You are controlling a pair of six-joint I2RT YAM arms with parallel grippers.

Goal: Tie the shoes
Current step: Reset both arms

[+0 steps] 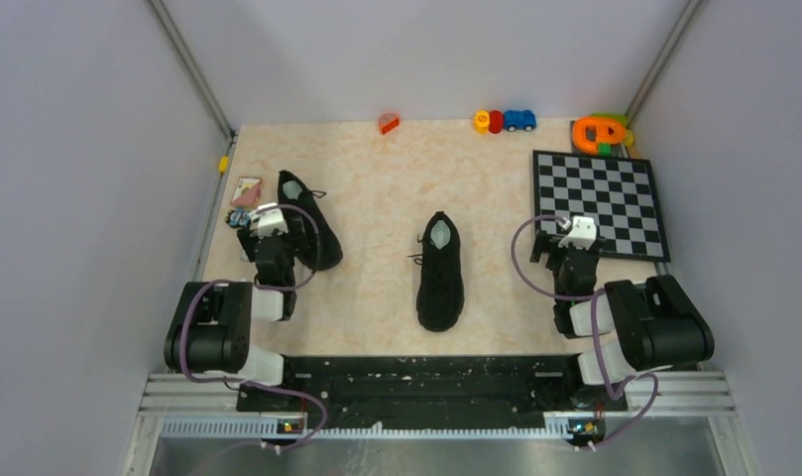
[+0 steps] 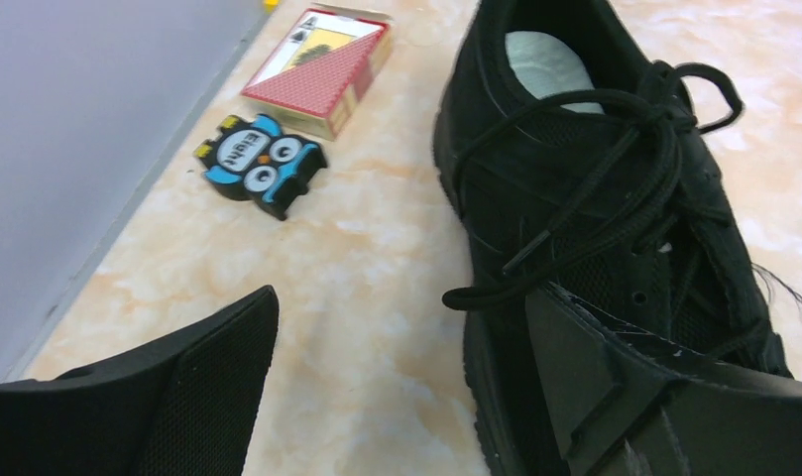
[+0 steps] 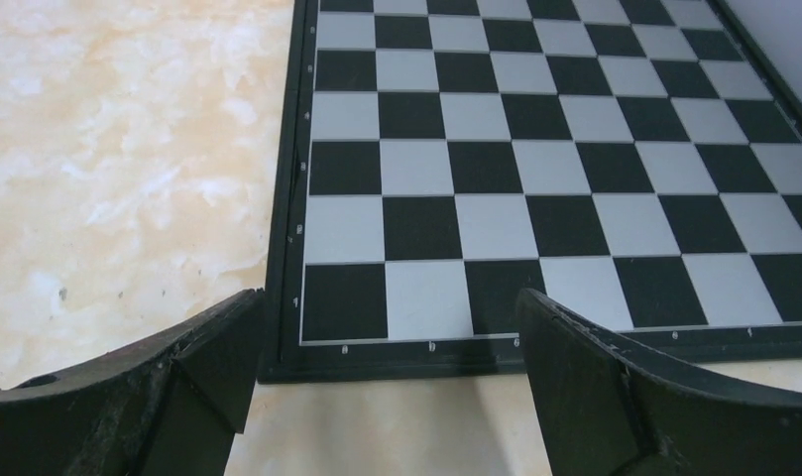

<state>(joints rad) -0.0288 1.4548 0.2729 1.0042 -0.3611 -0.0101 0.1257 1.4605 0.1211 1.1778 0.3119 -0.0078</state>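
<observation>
hovering left gripper (image 2: 401,309), jaws wide, by shoe (image 2: 575,188)

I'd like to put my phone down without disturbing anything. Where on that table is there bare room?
Bare tabletop lies either side of the middle shoe: towards the left shoe, and towards the chessboard. The far middle, in front of the small toys, is bare too. Crowded: the left edge, where the card box, owl toy and left shoe sit close.

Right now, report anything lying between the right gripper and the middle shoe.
Nothing visible does: only bare table separates the open right gripper from the middle shoe. The chessboard lies on the gripper's other side, away from the shoe.
</observation>
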